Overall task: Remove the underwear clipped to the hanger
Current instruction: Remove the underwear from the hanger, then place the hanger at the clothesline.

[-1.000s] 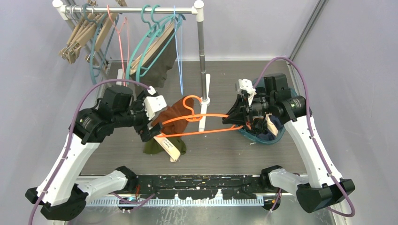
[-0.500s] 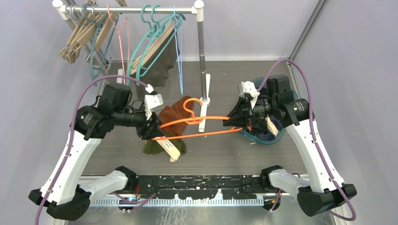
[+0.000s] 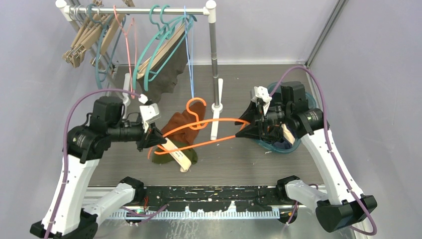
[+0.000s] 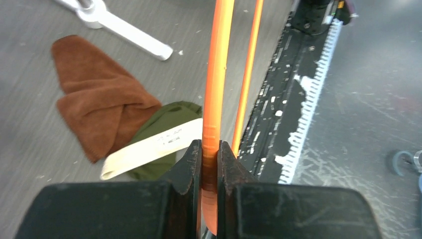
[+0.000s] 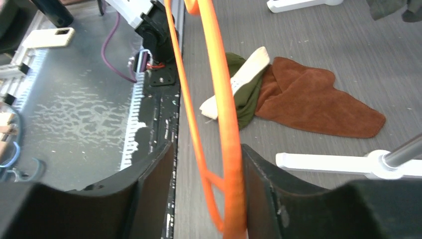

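The olive-green underwear (image 4: 166,122) is lying crumpled on the table (image 3: 249,164), left of centre and close to the near edge, where a black rail (image 3: 214,191) is running along the front; its broad cream waistband (image 4: 149,149) is lying flat across it, slanting toward the near right. It is touching a rust-brown cloth (image 3: 181,124) on its far side. To its right, bare tabletop is stretching as far as a teal basin (image 3: 276,150). To its left, a wide stretch of table is showing before the edge.

The orange hanger (image 4: 219,74) is hanging in the air above the underwear and apart from it, running left to right with no cloth on it. The left gripper (image 4: 210,149) is pinching the hanger's left end, its fingers pressing tight on the bar. The right gripper (image 5: 206,154) is at the right end with its fingers spread wide; both bars are passing between them, and the thicker one is lying against one finger.

Past the brown cloth, the white rack foot (image 3: 215,124) is crossing the table under the hanger's middle. On the rack, grey-brown underwear (image 3: 169,74) is hanging among other hangers. The right arm is covering most of the basin; dark cloth with a cream strip is showing inside.
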